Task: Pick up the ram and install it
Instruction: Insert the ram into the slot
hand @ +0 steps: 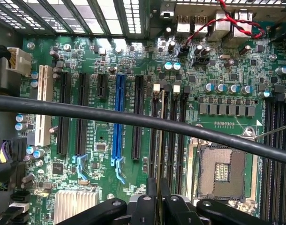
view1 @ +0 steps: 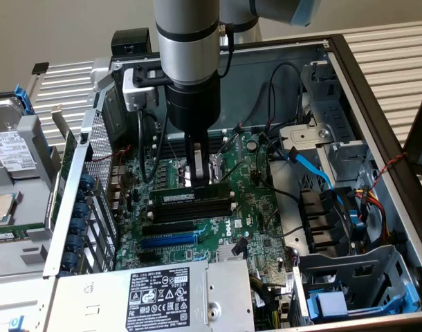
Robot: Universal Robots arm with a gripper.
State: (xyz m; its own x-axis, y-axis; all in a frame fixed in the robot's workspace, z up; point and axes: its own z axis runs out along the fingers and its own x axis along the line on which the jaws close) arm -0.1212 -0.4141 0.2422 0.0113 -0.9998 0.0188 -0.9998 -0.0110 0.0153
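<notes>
Misalignment is what I am worrying about most. From the exterior view, my tool (view1: 199, 181) is reaching down into the open computer case (view1: 377, 93) and pinching the ram (view1: 175, 198), which is upright just over the black memory slots (view1: 190, 209) between the CPU socket and the blue slot on the motherboard (view1: 225, 232); whether it is seating I cannot tell. From the wrist view, the tool (hand: 159, 199) is standing nearly closed on the ram (hand: 158, 140), which is showing edge-on as a thin line running along those slots (hand: 173, 136), beside the CPU socket (hand: 221, 171). If that edge is sitting slightly off its slot or tilting, I am risking a bent board or a cracked stick under pressure. A black cable (hand: 86, 108) is crossing over the board and could be catching on parts as I am working.
</notes>
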